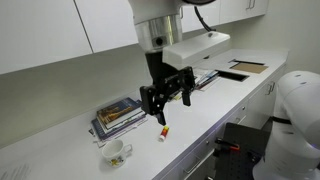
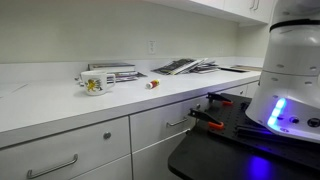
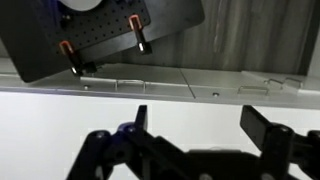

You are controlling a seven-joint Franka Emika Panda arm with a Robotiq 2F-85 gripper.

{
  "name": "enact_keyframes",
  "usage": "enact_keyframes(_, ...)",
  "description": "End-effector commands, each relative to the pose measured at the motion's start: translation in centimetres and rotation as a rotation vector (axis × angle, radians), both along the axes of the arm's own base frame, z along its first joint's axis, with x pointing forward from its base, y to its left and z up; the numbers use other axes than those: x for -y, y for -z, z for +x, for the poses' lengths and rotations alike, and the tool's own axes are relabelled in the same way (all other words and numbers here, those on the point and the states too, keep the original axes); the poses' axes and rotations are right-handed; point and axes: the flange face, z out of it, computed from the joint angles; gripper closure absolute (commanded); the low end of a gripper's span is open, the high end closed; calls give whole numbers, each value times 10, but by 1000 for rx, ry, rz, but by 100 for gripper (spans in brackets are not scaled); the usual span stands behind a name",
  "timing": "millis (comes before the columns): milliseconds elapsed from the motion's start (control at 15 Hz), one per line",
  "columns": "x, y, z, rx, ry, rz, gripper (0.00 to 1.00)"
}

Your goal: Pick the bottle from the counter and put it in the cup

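Found the bottle [image 1: 163, 132] lying on its side on the bare white tabletop [image 1: 225, 100], near the front edge and touching nothing. Made out the cup [image 1: 117, 153] upright further along the same edge, mouth up, near the bottle but apart from it, with a stack of books [image 1: 118, 115] just behind. Judged that layout handy: a loose, flat bottle open to a grasp from above, and an open mouth ready to receive it. Caught the claw [image 1: 172, 108] hanging above the bottle, clear of the tabletop, jaws spread wide, gripping nothing and touching nothing; bore that out in the wrist view, with two dark fingers [image 3: 265, 128] well apart and only pale surface between. Could not find the bottle in the wrist view. Reckoned the height left room to line up over the slim body before any descent; reckoned also some risk of rolling from so small and round a thing
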Motion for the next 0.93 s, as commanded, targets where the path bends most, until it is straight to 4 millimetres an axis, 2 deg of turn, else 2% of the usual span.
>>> enact_keyframes(0, 34, 27, 45, 21, 199, -27, 0)
enact_keyframes(267, 87, 69, 104, 71, 425, -69, 0)
enact_keyframes(467, 110, 109, 138, 110, 594, -95, 0)
enact_keyframes(667, 120, 144, 159, 139, 758, -138, 0)
enact_keyframes(867, 132, 173, 170, 121, 916, -223, 0)
